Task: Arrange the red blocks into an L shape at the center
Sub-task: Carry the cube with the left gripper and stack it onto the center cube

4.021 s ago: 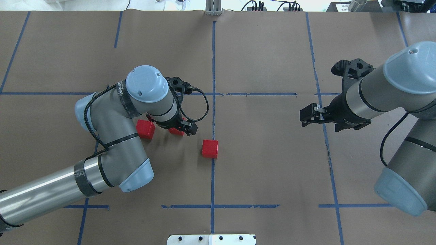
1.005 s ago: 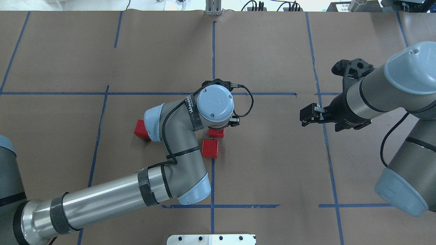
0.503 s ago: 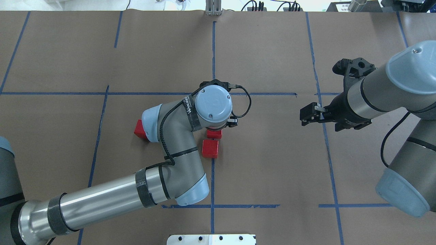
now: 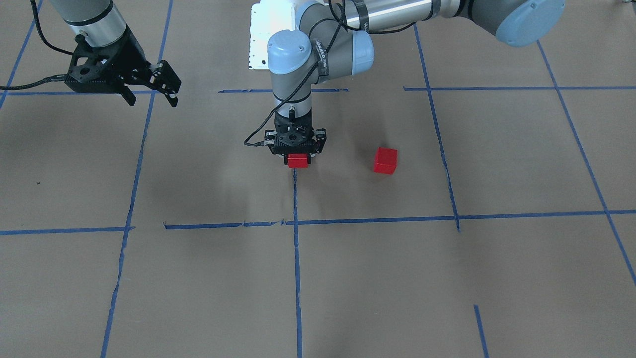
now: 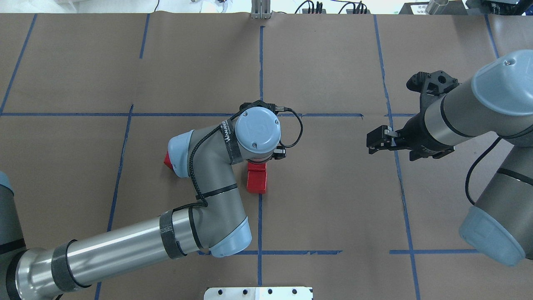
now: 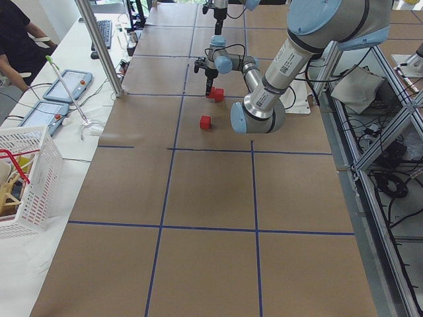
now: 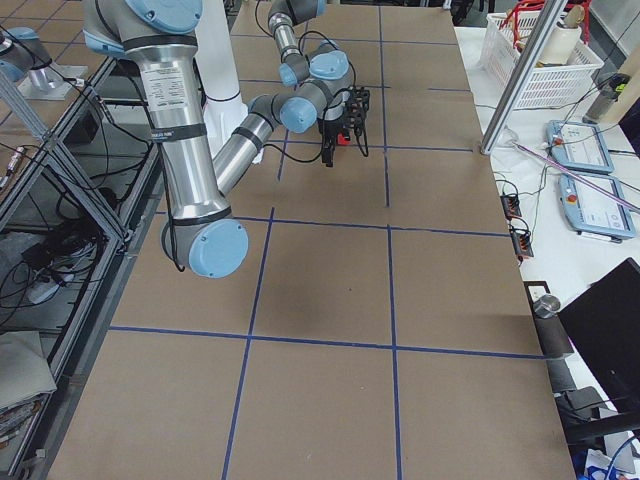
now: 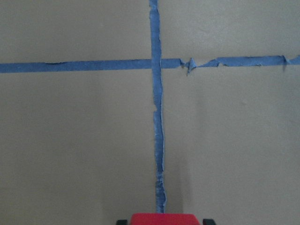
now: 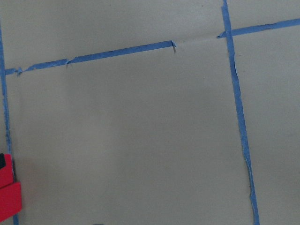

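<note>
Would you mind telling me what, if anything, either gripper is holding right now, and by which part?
The left gripper holds one red block by two opposite side faces; the right gripper holds nothing.

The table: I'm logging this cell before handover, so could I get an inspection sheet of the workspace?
surface: brown paper with blue tape grid, torn in places.
job's things: held red block beside second red block at the centre tape line; third red block apart.
clutter: nothing seen.
grippers: left tool shut on held red block; right tool open.
cables: black cable loops at the left wrist.
surroundings: white basket, person.
</note>
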Controlling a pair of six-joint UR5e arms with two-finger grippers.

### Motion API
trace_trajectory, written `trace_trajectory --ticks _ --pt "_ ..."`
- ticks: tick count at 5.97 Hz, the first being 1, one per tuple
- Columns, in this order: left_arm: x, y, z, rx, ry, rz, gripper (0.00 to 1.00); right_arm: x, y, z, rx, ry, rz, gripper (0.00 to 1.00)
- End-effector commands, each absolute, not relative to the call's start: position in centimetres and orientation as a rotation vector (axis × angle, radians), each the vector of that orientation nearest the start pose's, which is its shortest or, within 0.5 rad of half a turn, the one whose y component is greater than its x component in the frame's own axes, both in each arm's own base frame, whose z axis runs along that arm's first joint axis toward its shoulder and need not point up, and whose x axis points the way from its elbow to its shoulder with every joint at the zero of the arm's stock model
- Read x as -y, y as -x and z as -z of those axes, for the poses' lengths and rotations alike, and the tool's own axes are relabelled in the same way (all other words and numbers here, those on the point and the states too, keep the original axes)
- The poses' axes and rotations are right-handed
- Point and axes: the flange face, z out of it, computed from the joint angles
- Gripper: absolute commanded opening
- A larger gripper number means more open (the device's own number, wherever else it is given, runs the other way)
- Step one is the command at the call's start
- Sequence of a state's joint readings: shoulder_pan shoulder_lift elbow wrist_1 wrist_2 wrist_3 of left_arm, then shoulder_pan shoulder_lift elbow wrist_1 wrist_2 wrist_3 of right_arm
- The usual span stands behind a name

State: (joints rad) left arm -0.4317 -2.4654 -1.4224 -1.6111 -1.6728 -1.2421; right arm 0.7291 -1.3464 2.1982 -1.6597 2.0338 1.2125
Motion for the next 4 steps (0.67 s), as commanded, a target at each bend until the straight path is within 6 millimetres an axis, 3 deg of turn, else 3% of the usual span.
trace_trajectory --ticks 1,4 --pt "42.34 -64.27 -16.22 -0.769 -0.198 0.048 0.14 39.11 30.35 -27.83 0.865 -0.011 -0.173 1.0" --pt "41.94 -64.53 -16.29 -0.771 -0.197 0.041 0.19 39.11 30.35 -27.83 0.865 -0.011 -0.173 1.0"
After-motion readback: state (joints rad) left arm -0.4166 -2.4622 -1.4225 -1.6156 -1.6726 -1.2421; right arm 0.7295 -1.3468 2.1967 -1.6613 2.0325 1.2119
